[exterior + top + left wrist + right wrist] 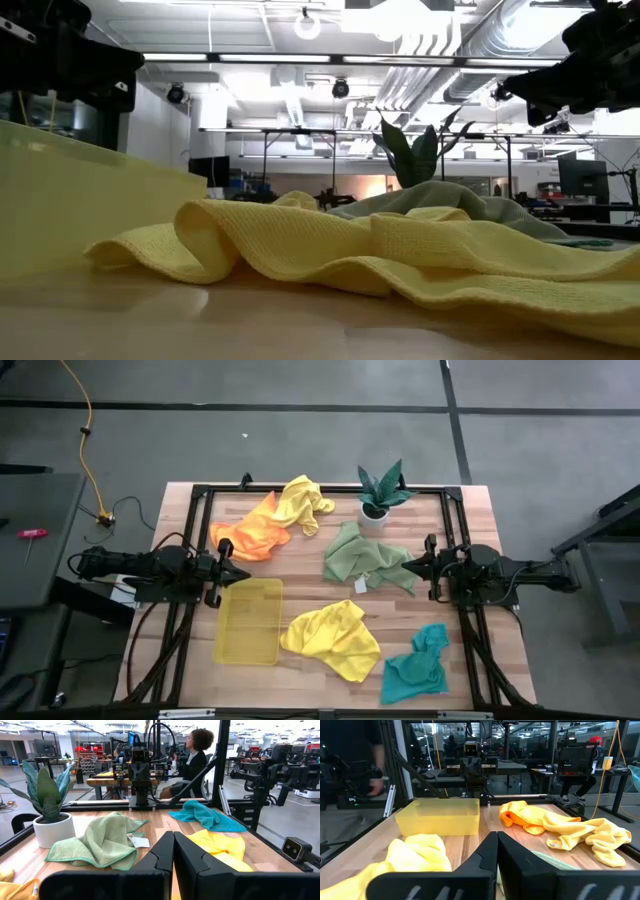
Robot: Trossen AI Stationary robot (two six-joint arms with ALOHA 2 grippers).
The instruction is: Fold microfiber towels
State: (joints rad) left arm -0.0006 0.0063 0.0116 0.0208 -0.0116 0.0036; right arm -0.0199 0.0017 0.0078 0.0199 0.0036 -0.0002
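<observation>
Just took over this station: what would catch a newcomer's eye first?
Five crumpled towels scattered over the table: orange towel and yellow towel at the far edge, olive-green towel mid-table, another yellow towel and teal towel near. Left gripper and right gripper wait shut at the sides.

Teal towel (416, 668), orange towel (250, 535).

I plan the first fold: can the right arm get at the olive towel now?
Probably yes. The olive towel lies just in front of the right gripper, jaws shut, nothing between; the plant stands aside.
</observation>
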